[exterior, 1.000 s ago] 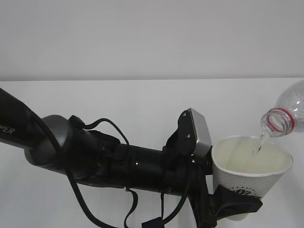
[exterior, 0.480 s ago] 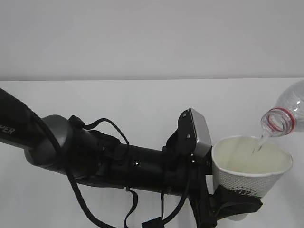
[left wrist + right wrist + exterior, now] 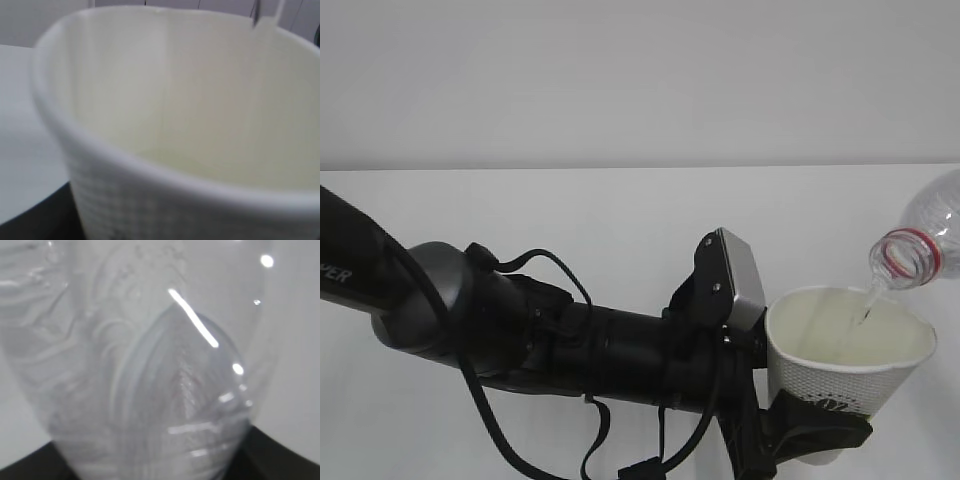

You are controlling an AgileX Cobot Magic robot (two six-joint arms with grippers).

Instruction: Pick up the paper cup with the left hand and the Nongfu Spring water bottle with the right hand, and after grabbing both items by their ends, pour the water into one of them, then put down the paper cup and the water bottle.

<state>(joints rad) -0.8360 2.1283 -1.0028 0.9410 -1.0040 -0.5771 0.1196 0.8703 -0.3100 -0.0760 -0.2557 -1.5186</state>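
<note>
The paper cup (image 3: pixel 848 368) sits lower right of the exterior view, clamped low by the left hand (image 3: pixel 815 432); the water (image 3: pixel 866 304) streams in from the tilted Nongfu Spring water bottle (image 3: pixel 923 240) at the right edge, so pouring is under way; next, probably, righting the bottle; the right hand is unseen there, presumably gripping the bottle's base; the left arm lies nearly level.

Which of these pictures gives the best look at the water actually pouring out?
The exterior view: a thin stream of water falls from the tilted bottle into the paper cup. The left wrist view catches only a faint streak at the cup's far rim; the right wrist view shows just blurred bottle plastic.
</note>
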